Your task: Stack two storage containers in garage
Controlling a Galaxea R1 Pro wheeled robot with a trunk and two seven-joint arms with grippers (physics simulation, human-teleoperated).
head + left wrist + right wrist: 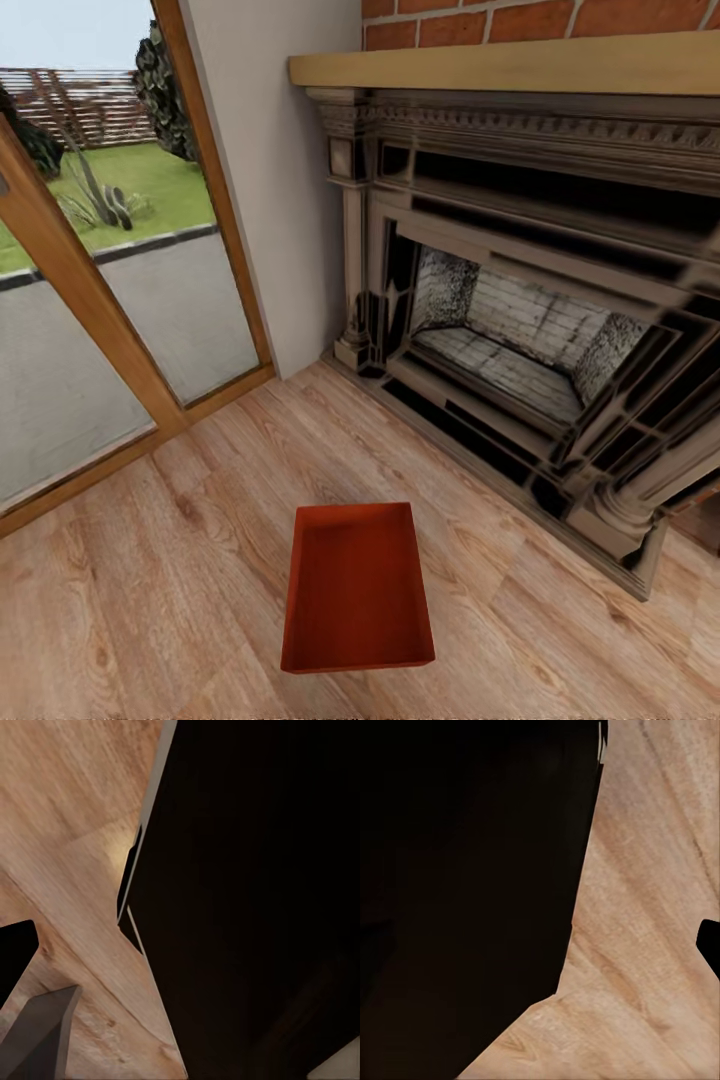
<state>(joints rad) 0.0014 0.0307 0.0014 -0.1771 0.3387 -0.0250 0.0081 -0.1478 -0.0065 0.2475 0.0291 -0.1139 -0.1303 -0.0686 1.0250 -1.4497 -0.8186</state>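
One orange-red storage container [357,590] sits empty on the wood plank floor [180,600] before the dark fireplace [520,330]. Both wrist views are largely blocked by black shapes, so I cannot tell either tool's opening or hold.

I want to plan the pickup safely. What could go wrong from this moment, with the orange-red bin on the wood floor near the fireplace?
1. The orange-red rectangular plastic bin lies low on the light wood plank floor, so a deep reach could bump it away.
2. The dark ornate fireplace stands close on the right; the right arm might hit it.
3. The wood-framed glass door is near on the left, which limits turning.
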